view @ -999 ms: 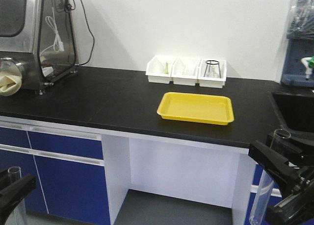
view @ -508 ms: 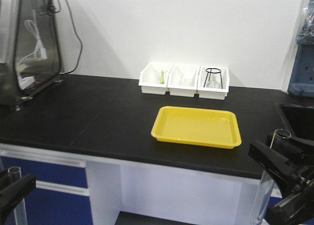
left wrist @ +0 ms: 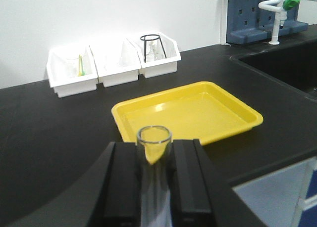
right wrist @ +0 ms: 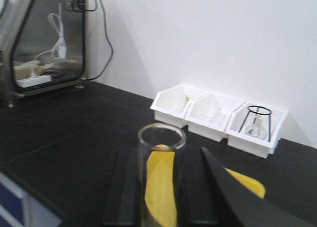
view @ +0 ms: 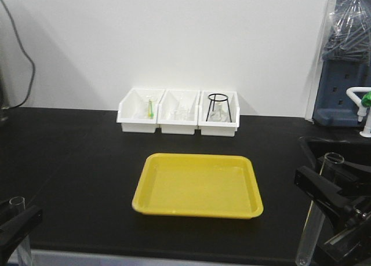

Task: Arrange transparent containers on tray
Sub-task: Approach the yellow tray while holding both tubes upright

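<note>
The yellow tray (view: 198,185) lies empty on the black counter, ahead of both grippers. My left gripper (left wrist: 154,158) is shut on a clear test tube (left wrist: 154,143) held upright, its open mouth sticking up between the black fingers. It shows at the lower left of the front view as the left gripper (view: 17,222) with the tube (view: 17,205). My right gripper (right wrist: 162,172) is shut on a second clear test tube (right wrist: 161,153), also upright. In the front view this tube (view: 316,214) hangs at the right gripper (view: 327,199), off the tray's right side. The tray (left wrist: 185,111) sits just beyond the left tube.
Three white bins (view: 178,112) stand against the back wall behind the tray, one holding a black wire stand (view: 219,106). A sink (view: 339,147) and a blue pegboard rack (view: 342,92) are at the right. The counter's front edge (view: 145,255) runs near the grippers.
The whole view has shifted: the tray and bins have come closer and slid left toward centre, and the glass cabinet has left the frame. Both grippers keep their tubes.
</note>
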Tool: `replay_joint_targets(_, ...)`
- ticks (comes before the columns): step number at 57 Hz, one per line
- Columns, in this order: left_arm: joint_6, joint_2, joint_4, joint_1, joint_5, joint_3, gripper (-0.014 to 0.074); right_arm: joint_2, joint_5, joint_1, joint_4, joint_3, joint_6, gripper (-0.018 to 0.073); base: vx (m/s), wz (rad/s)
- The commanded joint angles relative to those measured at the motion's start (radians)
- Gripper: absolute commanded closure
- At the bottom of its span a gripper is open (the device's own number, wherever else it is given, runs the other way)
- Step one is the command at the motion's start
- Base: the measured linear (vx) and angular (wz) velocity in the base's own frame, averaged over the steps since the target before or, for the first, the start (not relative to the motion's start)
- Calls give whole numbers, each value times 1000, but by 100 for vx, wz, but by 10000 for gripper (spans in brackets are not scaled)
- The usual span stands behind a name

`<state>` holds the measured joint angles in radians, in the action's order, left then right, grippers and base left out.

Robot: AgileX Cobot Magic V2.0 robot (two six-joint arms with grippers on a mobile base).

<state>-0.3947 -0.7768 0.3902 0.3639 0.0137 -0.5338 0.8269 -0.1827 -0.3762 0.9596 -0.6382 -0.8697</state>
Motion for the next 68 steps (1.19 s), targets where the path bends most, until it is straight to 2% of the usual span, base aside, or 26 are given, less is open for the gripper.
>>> replay_joint_targets(1,-5,5,-8,5,76,-30,603,-8,-44,5,-9,-28,3,572,38,-21)
replay_joint_targets(42,-5,5,-8,5,76,-30,603,-8,-43,5,-9,-28,3,572,35,-9)
replay_joint_targets(68,-5,5,-8,5,76,-30,603,-8,-44,5,-9,-28,3,572,14,-3)
